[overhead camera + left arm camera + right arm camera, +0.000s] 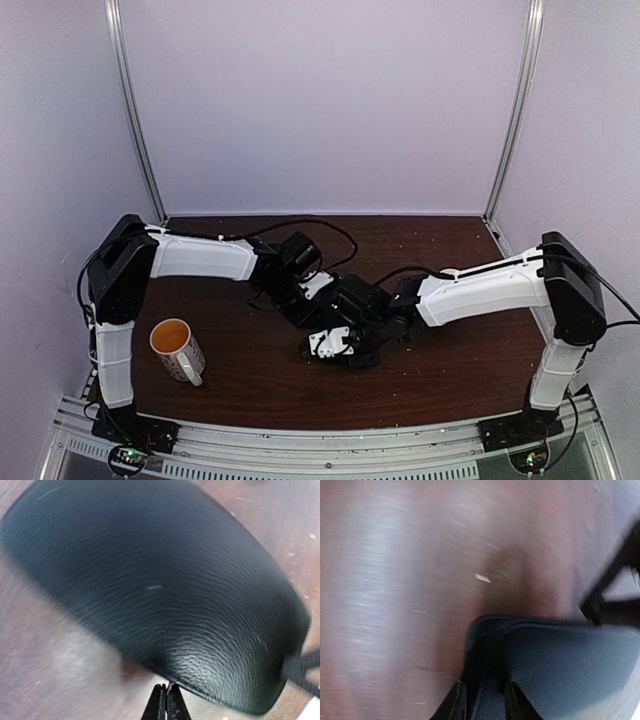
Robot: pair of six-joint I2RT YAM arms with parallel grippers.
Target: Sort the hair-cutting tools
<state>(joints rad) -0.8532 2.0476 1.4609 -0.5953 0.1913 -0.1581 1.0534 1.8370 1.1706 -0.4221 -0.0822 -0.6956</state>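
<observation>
Left wrist view: our left gripper (167, 701) pinches the black case (150, 590), which spreads toward 12 o'clock; our right gripper (485, 700) is open at its corner; tools hidden from us.

There was one mug (178, 350) on the single desk (450, 370), and one black case (165, 590). Two arms reached over the desk, a left arm (200, 257) and a right arm (480, 288). The left arm held the case, and the right arm's gripper was open.
</observation>
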